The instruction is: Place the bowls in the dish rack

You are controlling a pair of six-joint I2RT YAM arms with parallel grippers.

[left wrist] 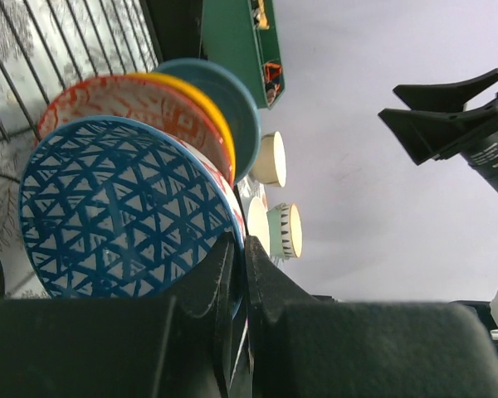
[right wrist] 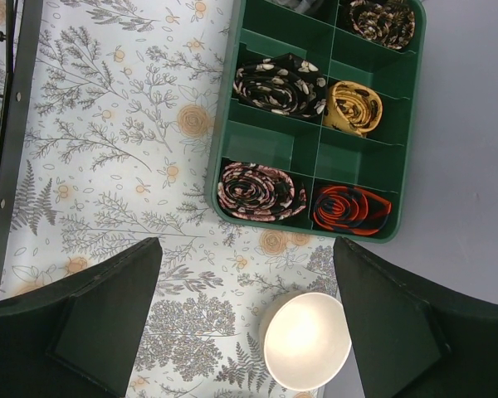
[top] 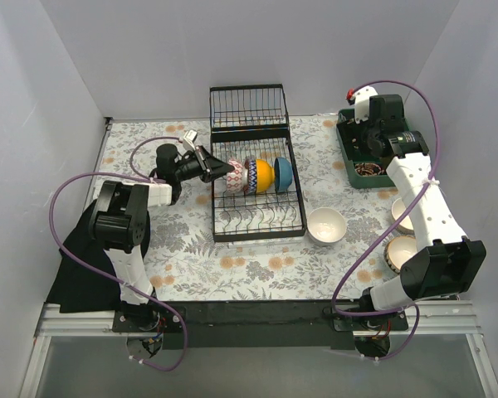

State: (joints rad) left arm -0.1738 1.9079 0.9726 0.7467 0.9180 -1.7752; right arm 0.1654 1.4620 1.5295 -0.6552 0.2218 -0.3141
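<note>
The black wire dish rack (top: 259, 234) stands mid-table. A red-patterned bowl (top: 251, 176), a yellow-orange bowl (top: 264, 175) and a blue bowl (top: 283, 174) stand on edge in it. My left gripper (top: 220, 172) is shut on the rim of a blue-triangle-patterned bowl (left wrist: 124, 211), held on edge at the left end of that row (top: 236, 177); its fingers (left wrist: 270, 282) pinch the rim. A white bowl (top: 326, 225) sits right of the rack. A cream bowl (top: 401, 214) and a striped bowl (top: 401, 253) sit at the right edge. My right gripper (top: 358, 106) is open and empty (right wrist: 247, 249) above the table, the green tray below it.
A green compartment tray (top: 349, 162) with rolled ties (right wrist: 278, 83) stands at the back right. The rack's hinged grid section (top: 248, 108) stands at the back. A black cloth (top: 79, 265) lies at the near left. White walls enclose the table.
</note>
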